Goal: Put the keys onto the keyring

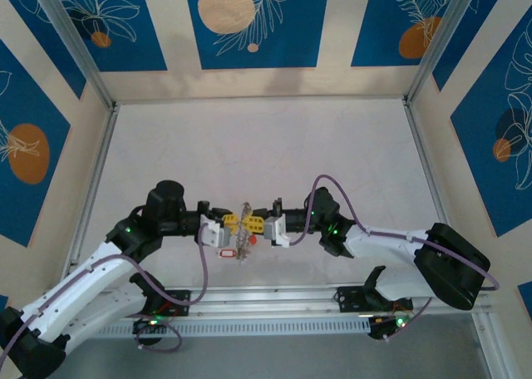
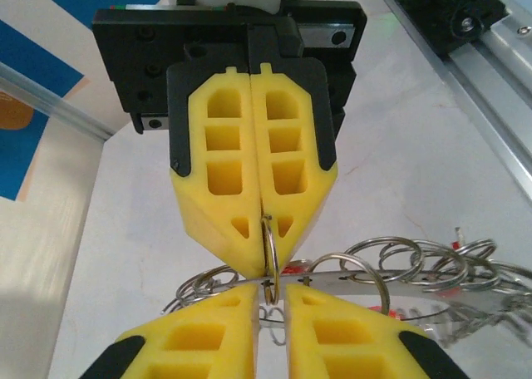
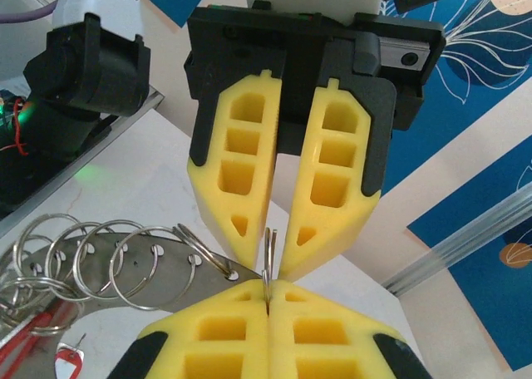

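— Where is the keyring (image 1: 243, 232)?

— Close to the near edge of the table (image 1: 266, 138), about halfway between its left and right edges. It sits right between the two grippers and looks thin from above.

— What does it look like up close?

— It is a flat grey metal band with holes. Lots of little rings loop through the holes in a bunch.

— Which bit is at the fingers?

— One small ring (image 2: 271, 254) partway along the band. It stands edge-on, just where the two sets of yellow tips meet.

— Is the right gripper (image 3: 266, 292) holding it?

— Yes. Its fingers (image 2: 220, 171) are pressed together, and the small ring's wire comes out from between the tips.

— And the left gripper (image 2: 272, 294)?

— Its fingers (image 2: 191, 333) are a little apart. The same small ring sits in the thin gap between them. The two grippers point at each other, tip to tip, very close.

— Do the left fingers touch the small ring?

— I think there is a bit of space on each side, but the gap is so thin that it is hard to be sure.

— Any keys?

— A red key (image 1: 225, 252) with a white window is just beside the keyring, on the near side of the left gripper. It is too small from above to tell whether it hangs or lies on the table.
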`<action>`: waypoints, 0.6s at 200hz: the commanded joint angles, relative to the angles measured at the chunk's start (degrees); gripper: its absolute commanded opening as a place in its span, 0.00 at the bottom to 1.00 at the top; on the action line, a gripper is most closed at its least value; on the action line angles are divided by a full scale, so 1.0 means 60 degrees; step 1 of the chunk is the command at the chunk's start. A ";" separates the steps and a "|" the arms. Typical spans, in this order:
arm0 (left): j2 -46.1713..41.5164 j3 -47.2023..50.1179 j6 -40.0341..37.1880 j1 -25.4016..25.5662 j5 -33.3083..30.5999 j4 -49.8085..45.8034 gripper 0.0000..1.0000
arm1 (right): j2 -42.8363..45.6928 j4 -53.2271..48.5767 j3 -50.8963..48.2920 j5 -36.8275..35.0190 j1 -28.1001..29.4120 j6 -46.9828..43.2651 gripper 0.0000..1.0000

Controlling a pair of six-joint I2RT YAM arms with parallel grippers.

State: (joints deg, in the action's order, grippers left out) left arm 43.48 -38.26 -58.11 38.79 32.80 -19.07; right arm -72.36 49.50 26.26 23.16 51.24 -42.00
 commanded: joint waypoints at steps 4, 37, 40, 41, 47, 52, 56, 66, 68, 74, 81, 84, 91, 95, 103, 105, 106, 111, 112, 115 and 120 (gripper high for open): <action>-0.0131 0.0240 0.0406 0.0084 -0.0004 0.0582 0.16 | -0.0161 0.0701 0.0376 0.0039 0.0069 0.0155 0.00; -0.0029 0.0405 0.0970 0.0084 0.0375 0.1212 0.19 | -0.0243 0.1048 0.0326 -0.0310 0.0125 0.0702 0.00; -0.0008 0.0412 0.1005 0.0084 0.0389 0.1235 0.19 | -0.0249 0.1052 0.0324 -0.0312 0.0125 0.0725 0.00; -0.0009 0.0406 0.1016 0.0084 0.0399 0.1240 0.19 | -0.0247 0.1052 0.0317 -0.0313 0.0128 0.0720 0.00; 0.0001 0.0424 0.1067 0.0084 0.0422 0.1269 0.18 | -0.0245 0.1053 0.0311 -0.0333 0.0120 0.0761 0.00; 0.0022 0.0418 0.1071 0.0085 0.0459 0.1267 0.17 | -0.0246 0.1064 0.0294 -0.0338 0.0139 0.0777 0.00; 0.0029 0.0429 0.1071 0.0084 0.0477 0.1286 0.16 | -0.0256 0.1080 0.0278 -0.0351 0.0144 0.0778 0.00; 0.0073 0.0430 0.1008 0.0084 0.0500 0.1271 0.10 | -0.0220 0.1123 0.0232 -0.0394 0.0172 0.0790 0.00; 0.0076 0.0422 0.1000 0.0076 0.0497 0.1262 0.09 | -0.0213 0.1136 0.0225 -0.0408 0.0174 0.0789 0.00; 0.0098 0.0389 0.0970 0.0070 0.0492 0.1207 0.05 | -0.0189 0.1140 0.0196 -0.0455 0.0168 0.0812 0.00; 0.0108 0.0336 0.0940 0.0069 0.0435 0.1140 0.01 | -0.0162 0.1127 0.0158 -0.0500 0.0172 0.0818 0.00; 0.0106 0.0328 0.0927 0.0062 0.0411 0.1118 0.00 | -0.0151 0.1106 0.0151 -0.0525 0.0166 0.0816 0.00; 0.0081 0.0280 0.0926 0.0062 0.0326 0.1070 0.00 | -0.0124 0.1004 0.0120 -0.0573 0.0161 0.0736 0.00; 0.0066 0.0274 0.0925 0.0069 0.0262 0.1045 0.00 | -0.0102 0.0894 0.0120 -0.0603 0.0169 0.0655 0.00; 0.0026 0.0271 0.0914 0.0069 0.0126 0.1041 0.00 | -0.0028 0.0568 0.0120 -0.0679 0.0173 0.0426 0.00; 0.0024 0.0262 0.0907 0.0062 0.0092 0.1018 0.00 | -0.0004 0.0470 0.0120 -0.0702 0.0164 0.0372 0.00; 0.0021 0.0258 0.0887 0.0065 0.0074 0.1007 0.00 | 0.0015 0.0424 0.0128 -0.0706 0.0162 0.0339 0.01; 0.0012 0.0247 0.0786 0.0069 -0.0024 0.0931 0.00 | 0.0085 0.0126 0.0146 -0.0795 0.0164 0.0212 0.08; 0.0015 0.0250 0.0767 0.0069 -0.0035 0.0912 0.00 | 0.0103 0.0069 0.0148 -0.0819 0.0170 0.0200 0.09; 0.0018 0.0226 0.0689 0.0069 -0.0070 0.0828 0.00 | 0.0143 -0.0103 0.0160 -0.0887 0.0167 0.0159 0.15; 0.0043 0.0162 0.0512 0.0078 -0.0155 0.0664 0.00 | 0.0229 -0.0366 0.0177 -0.1031 0.0171 0.0114 0.24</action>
State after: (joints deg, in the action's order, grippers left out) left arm 43.35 -36.03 -52.88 38.65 31.44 -14.96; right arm -73.52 50.02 26.24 20.27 51.42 -38.81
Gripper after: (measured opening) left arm 0.044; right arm 0.082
